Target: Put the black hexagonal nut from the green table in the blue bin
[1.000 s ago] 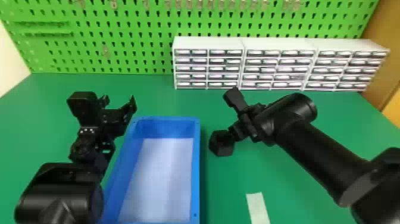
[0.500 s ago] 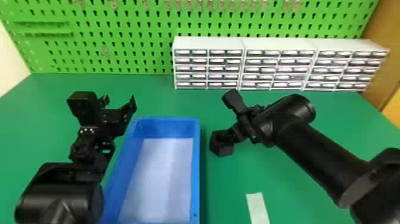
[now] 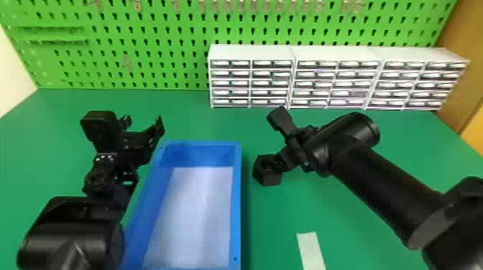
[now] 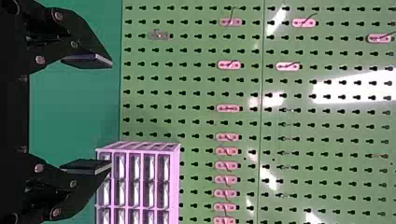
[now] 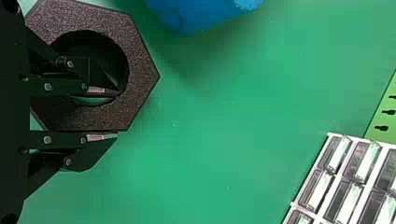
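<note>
The black hexagonal nut (image 3: 266, 176) is just right of the blue bin (image 3: 237, 201), with my right gripper (image 3: 276, 162) at its back right side. In the right wrist view, one finger of my right gripper (image 5: 116, 114) reaches into the round hole of the nut (image 5: 142, 70) and the other lies along its outer flat side, the ring's wall pinched between them. Whether the nut touches the green table cannot be told. My left gripper (image 3: 143, 124) is parked above the bin's back left corner; in the left wrist view the left gripper (image 4: 112, 114) stands open, nothing between its fingers.
White drawer cabinets (image 3: 334, 82) line the table's back edge before a green pegboard (image 3: 143, 46). A pale strip (image 3: 311, 251) lies on the green table (image 3: 359, 222) near the front. The bin's far rim is close to the left gripper.
My right wrist has tilted slightly about the nut, while the nut has hardly shifted. The left arm has kept still.
</note>
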### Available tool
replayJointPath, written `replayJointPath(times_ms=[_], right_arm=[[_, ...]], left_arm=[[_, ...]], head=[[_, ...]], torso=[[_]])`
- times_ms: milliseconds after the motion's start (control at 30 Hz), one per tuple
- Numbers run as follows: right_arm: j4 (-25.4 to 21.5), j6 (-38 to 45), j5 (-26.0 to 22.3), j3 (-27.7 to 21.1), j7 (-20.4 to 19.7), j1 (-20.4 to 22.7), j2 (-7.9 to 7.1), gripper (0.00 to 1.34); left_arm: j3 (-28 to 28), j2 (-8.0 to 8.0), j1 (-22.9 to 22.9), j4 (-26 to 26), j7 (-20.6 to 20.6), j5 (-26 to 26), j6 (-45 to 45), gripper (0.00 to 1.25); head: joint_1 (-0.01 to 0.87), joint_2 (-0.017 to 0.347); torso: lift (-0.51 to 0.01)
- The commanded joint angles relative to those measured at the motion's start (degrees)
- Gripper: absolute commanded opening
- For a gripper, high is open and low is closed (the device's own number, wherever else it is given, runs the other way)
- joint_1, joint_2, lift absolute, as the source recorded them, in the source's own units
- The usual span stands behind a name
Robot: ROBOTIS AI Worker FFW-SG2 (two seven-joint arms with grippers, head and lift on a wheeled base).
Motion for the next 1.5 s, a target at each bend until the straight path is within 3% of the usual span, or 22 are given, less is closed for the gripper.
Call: replayJointPath(times_ms=[0, 400, 833, 1467], right_arm=[[0.0, 0.3, 0.1, 0.4, 0.0, 0.0, 0.00, 0.31], [-1.1, 2.1, 1.2, -0.2, 0.3, -0.1, -0.09, 0.31], [-9.1, 8.5, 11.3, -8.1, 6.3, 0.3, -0.53, 0.31], [-21.3, 16.8, 22.6, -14.7, 15.1, 0.1, -1.23, 0.30]], left_arm=[[0.1, 0.00, 0.0, 0.0, 0.0, -0.1, 0.0, 0.76], [0.1, 0.09, 0.2, 0.0, 0.0, -0.1, 0.0, 0.76], [0.2, 0.09, 0.4, 0.0, 0.0, 0.0, 0.0, 0.76], [0.2, 0.09, 0.6, -0.1, 0.0, 0.1, 0.0, 0.76]], head=[[0.686, 0.051], [0.686, 0.051], [0.686, 0.051], [0.686, 0.051]], torso=[[-0.096], [-0.096], [-0.096], [-0.096]])
